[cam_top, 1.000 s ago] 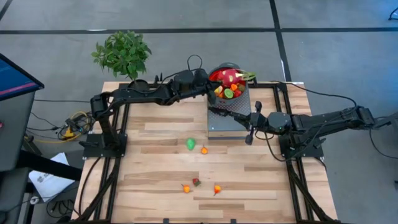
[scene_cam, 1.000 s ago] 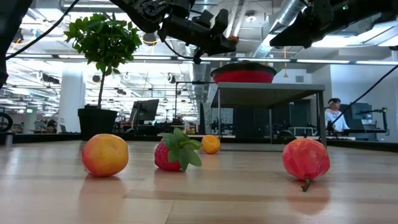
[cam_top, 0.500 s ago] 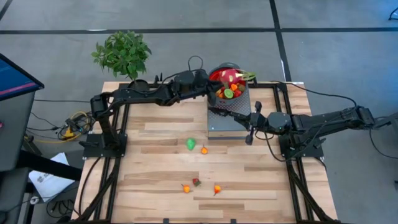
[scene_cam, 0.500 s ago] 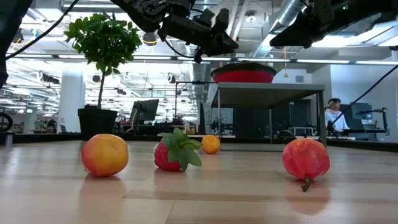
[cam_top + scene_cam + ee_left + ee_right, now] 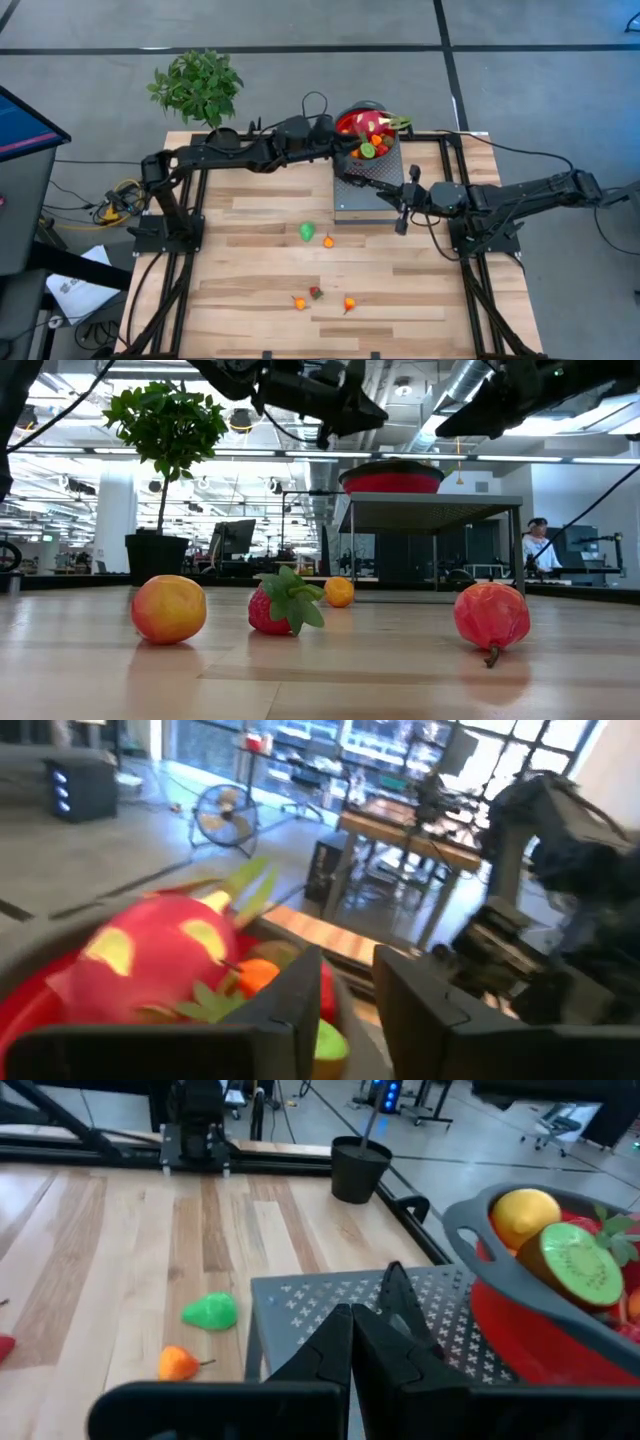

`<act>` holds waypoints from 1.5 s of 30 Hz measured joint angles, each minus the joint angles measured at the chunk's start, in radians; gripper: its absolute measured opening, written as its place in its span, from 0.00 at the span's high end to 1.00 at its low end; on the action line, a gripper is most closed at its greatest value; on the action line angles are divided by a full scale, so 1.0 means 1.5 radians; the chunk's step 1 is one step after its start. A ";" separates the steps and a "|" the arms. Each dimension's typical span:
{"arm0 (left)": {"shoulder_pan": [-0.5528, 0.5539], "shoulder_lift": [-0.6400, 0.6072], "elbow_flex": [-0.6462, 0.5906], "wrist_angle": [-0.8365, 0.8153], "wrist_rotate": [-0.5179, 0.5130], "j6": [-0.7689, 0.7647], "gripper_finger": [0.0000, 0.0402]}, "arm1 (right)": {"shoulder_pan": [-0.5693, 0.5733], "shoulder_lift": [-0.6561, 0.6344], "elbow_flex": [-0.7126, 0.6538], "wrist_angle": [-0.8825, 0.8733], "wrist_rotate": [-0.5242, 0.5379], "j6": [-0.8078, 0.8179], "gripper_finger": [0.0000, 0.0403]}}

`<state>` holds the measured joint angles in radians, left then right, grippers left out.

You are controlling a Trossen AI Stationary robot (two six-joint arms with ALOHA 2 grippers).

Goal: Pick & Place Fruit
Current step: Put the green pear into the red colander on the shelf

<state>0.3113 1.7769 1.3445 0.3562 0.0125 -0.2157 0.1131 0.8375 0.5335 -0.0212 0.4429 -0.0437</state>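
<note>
A red bowl [image 5: 372, 132] stands on a grey perforated stand [image 5: 366, 190] at the table's far side. It holds several fruits, among them a pink dragon fruit [image 5: 150, 960] and an orange fruit [image 5: 255, 975]. My left gripper [image 5: 348, 965] hangs open just above the bowl's left rim [image 5: 345, 150], with nothing between its fingers. My right gripper [image 5: 350, 1340] is shut and hovers over the stand [image 5: 382, 189]. Loose fruits lie on the table: a green one [image 5: 306, 231], a small orange one [image 5: 328, 241], a strawberry [image 5: 280, 605], a peach-coloured one [image 5: 168, 608] and a red one [image 5: 492, 615].
A potted plant [image 5: 198, 88] stands at the table's far left corner. Black frame rails [image 5: 190, 270] run along both sides of the table. Bare wood lies between the two groups of loose fruit. A person sits in the room behind [image 5: 535, 545].
My left gripper has opened over the bowl and let go of a small orange fruit that showed at its fingertips. It has then risen a little.
</note>
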 joint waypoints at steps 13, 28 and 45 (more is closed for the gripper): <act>-0.046 -0.063 0.000 -0.065 0.013 0.044 0.99 | 0.030 -0.010 0.000 -0.003 0.000 -0.007 1.00; -0.122 -0.079 -0.005 -0.152 0.013 0.092 0.99 | 0.030 -0.010 0.000 0.000 0.000 0.042 1.00; -0.213 -0.351 -0.387 0.130 0.008 0.019 0.99 | 0.033 -0.010 0.000 -0.008 0.000 0.022 1.00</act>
<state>-0.0080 1.2505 0.7640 0.5518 0.0239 -0.1879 0.1632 0.8227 0.5335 -0.0334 0.4430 -0.0102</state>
